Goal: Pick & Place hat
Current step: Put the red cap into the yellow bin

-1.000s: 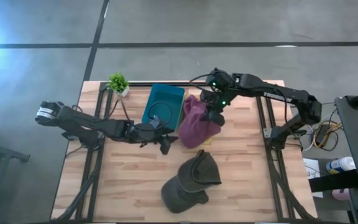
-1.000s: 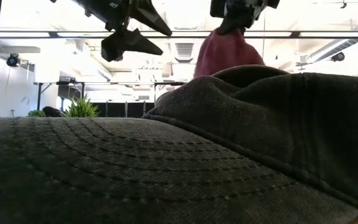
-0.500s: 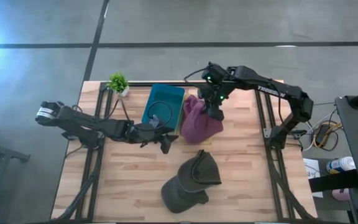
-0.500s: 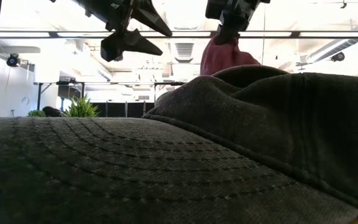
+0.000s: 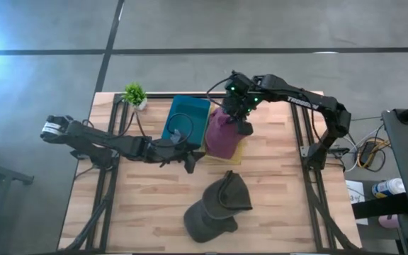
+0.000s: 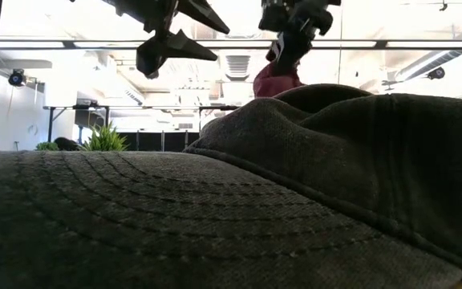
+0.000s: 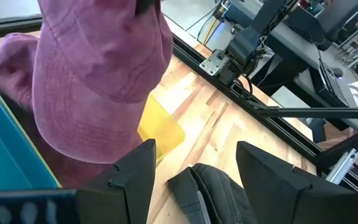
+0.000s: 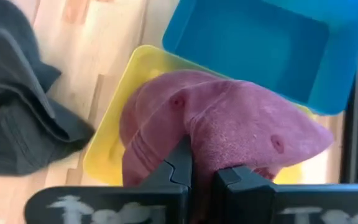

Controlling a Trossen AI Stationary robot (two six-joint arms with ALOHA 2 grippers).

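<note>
The maroon hat (image 5: 222, 133) hangs over the yellow tray (image 8: 114, 134), beside the blue bin (image 5: 187, 120), at the far centre of the table (image 5: 275, 205). It is held clear of the tray in the right wrist view. The right end effector (image 5: 241, 122) is clamped on a fold of its crown. The hat's long axis runs roughly vertical, crown up; the brim direction is unclear.

Judged step: transport, placement pending. The next move requires lowering over the receptacle, then release.

The left end effector (image 5: 188, 161) hovers just beside the hat, fingers spread, empty. A dark grey hat (image 5: 218, 205) lies near the table's front.
</note>
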